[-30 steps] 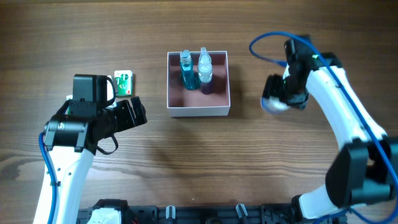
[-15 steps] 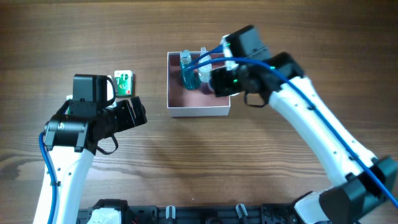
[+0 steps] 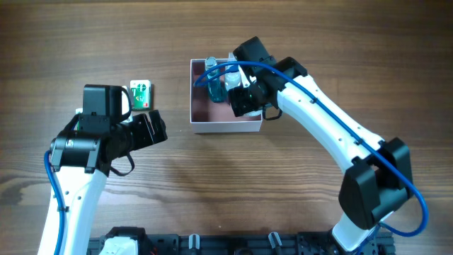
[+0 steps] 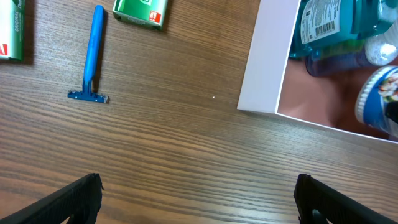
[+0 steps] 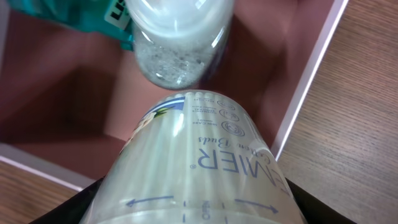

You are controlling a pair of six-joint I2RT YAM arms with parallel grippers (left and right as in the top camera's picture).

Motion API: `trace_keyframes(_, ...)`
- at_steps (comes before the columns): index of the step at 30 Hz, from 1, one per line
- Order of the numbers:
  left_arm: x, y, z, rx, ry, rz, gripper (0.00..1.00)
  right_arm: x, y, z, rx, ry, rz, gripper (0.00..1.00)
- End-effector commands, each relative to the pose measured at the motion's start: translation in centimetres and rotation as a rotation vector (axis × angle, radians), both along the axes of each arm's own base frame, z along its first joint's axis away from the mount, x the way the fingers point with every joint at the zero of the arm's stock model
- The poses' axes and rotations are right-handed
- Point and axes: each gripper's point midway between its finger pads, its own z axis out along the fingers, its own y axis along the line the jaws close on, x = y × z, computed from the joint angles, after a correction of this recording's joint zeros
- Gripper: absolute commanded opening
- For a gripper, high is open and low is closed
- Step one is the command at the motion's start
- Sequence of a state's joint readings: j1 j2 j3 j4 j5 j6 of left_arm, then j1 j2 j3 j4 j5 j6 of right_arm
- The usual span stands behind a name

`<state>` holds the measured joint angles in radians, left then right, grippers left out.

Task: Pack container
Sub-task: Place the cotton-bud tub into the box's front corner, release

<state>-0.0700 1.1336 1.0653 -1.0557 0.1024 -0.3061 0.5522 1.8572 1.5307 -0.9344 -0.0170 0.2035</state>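
The container (image 3: 212,128), mid-table and right of the wide-open left gripper (image 3: 152,129), looks light and thin-walled, likely to slide or buckle, so it is best steadied at a wall's rim, while the right gripper (image 3: 243,100) hangs over its right side clamped on a clear cotton-bud tub (image 5: 193,168).

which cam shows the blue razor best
Left wrist: the razor shows whole, handle and head, lying on the table. Overhead shows none of it, nor does right wrist, which is filled by the container and jar.
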Motion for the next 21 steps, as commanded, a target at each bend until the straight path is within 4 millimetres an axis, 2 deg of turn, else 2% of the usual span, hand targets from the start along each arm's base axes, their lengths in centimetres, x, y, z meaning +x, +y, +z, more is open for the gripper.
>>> trace_keyframes(1,0.3,0.2,0.6,-0.003,-0.016,0.023,1.00,0.6,0.0,-1.4,-0.025,0.009,-0.012,0.43)
trace_keyframes(5,0.3,0.2,0.6,-0.003,-0.015,0.023,1.00,0.5,-0.1,-2.3,-0.037,0.028,-0.012,0.50)
trace_keyframes(10,0.3,0.2,0.6,-0.003,-0.015,0.023,1.00,0.4,-0.1,-2.5,-0.041,0.035,-0.012,0.72)
trace_keyframes(13,0.3,0.2,0.6,-0.003,-0.016,0.023,1.00,0.3,-0.2,-2.6,-0.044,0.039,-0.012,0.75)
trace_keyframes(14,0.3,0.2,0.6,-0.003,-0.016,0.023,1.00,0.2,-0.2,-2.6,-0.046,0.042,-0.011,0.83)
trace_keyframes(17,0.3,0.2,0.6,-0.003,-0.015,0.023,1.00,0.1,-0.3,-2.6,-0.048,0.045,-0.011,0.85)
trace_keyframes(19,0.3,0.2,0.6,-0.003,-0.016,0.023,1.00,0.1,-0.3,-2.6,-0.049,0.047,-0.011,0.92)
trace_keyframes(21,0.3,0.2,0.6,-0.003,-0.015,0.023,1.00,0.1,-0.3,-2.6,-0.049,0.047,-0.011,0.92)
